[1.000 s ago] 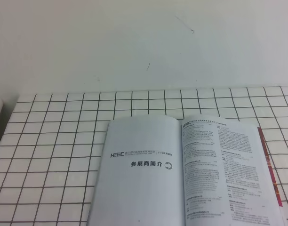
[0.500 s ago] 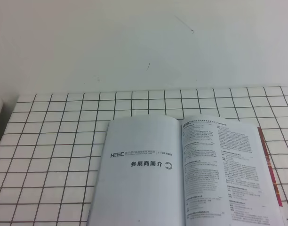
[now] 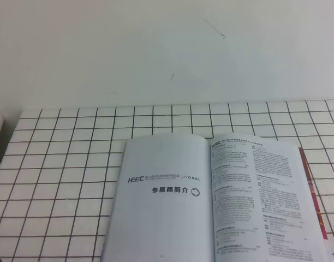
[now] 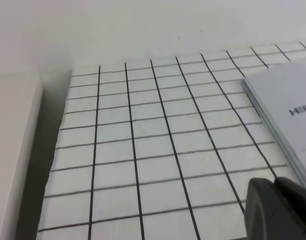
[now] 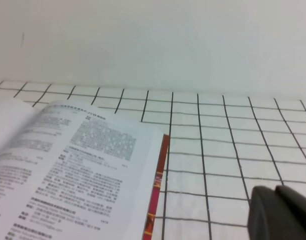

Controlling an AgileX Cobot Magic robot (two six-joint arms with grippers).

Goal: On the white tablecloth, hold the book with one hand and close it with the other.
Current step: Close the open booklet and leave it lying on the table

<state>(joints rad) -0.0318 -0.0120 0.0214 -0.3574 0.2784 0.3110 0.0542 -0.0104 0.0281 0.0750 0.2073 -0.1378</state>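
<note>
Nothing has changed over the last second: the book (image 3: 216,199) lies open at lower centre-right of the white tablecloth (image 3: 69,164), untouched. Each wrist view's lower right corner shows only a dark gripper tip, its opening impossible to judge; closing hasn't begun.

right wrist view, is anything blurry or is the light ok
Right wrist view: the book goes soft at the near left; the dark gripper at the lower right is a blur. Left wrist view: the gripper is blurred too. High view: even, flat light, no glare.
</note>
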